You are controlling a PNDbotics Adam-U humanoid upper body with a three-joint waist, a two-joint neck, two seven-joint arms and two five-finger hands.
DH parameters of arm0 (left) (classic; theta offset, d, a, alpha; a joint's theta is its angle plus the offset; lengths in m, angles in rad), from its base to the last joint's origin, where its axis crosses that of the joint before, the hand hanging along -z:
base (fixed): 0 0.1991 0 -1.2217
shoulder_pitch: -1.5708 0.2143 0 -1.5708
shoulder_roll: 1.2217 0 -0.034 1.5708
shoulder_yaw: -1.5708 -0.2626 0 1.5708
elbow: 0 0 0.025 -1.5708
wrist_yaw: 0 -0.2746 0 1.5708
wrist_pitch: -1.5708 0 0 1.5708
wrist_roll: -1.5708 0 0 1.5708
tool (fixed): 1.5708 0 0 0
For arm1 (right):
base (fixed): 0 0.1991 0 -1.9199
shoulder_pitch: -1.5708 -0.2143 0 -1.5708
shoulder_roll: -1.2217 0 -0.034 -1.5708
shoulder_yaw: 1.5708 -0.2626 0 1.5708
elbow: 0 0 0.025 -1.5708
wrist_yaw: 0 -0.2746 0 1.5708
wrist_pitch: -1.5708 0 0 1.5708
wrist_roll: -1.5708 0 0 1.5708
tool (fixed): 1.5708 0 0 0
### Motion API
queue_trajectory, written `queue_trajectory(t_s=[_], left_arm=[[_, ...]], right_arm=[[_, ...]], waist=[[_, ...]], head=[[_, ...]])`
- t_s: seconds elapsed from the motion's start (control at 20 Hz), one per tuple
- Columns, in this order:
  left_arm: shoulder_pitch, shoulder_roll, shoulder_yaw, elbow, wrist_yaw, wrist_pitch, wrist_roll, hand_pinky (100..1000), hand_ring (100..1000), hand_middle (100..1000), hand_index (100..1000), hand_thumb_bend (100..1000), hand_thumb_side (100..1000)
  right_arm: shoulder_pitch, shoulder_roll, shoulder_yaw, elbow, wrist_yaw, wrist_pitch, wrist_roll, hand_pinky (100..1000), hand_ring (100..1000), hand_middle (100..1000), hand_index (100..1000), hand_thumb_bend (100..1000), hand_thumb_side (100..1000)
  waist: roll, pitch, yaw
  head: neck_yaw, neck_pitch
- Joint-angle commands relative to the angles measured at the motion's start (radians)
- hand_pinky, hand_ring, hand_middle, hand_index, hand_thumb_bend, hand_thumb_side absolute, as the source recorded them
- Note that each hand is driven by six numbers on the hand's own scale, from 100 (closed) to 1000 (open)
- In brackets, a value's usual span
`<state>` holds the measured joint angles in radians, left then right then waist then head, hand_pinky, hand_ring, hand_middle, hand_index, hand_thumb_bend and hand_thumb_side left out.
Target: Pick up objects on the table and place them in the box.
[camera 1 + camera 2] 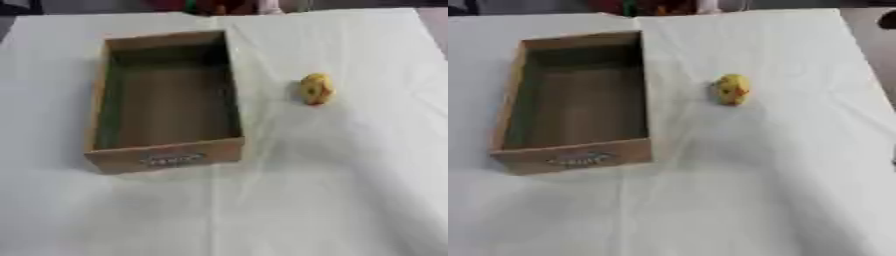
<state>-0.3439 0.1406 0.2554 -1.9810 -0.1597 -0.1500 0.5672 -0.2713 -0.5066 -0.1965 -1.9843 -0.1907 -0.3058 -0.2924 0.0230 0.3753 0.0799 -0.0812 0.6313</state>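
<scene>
Since no hand is seen in either view, nothing can be told of the fingers, and the small yellow toy (316, 89), lying on the cloth (332, 190) right of the open box (163, 157), is judged light, best pinched across its sides.

Open cloth (332, 190) all round yellow obj (316, 89); box (166, 156) to its left.

A white cloth (332, 200) covers the table (859, 30), creased down its middle and lit softly and evenly. Beyond the far edge lies a dark strip with blurred red and green shapes (206, 6).
</scene>
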Motion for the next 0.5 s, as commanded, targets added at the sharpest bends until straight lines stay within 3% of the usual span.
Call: queue_trajectory(t_s=[0.05,0.5], left_arm=[[-0.009,0.019,0.000,-0.019,0.001,0.000,0.003,414,400,490,693,100,857],[-0.007,0.019,0.001,-0.019,0.001,0.000,0.003,414,400,490,693,100,857]], right_arm=[[-0.003,-0.028,-0.007,-0.016,-0.002,-0.001,0.000,596,558,599,851,100,740],[-0.003,-0.042,-0.005,-0.016,0.017,0.022,0.005,602,566,609,856,100,749]], waist=[[-0.001,-0.023,-0.001],[-0.003,-0.021,-0.002]], head=[[0.000,-0.003],[-0.003,-0.001]])
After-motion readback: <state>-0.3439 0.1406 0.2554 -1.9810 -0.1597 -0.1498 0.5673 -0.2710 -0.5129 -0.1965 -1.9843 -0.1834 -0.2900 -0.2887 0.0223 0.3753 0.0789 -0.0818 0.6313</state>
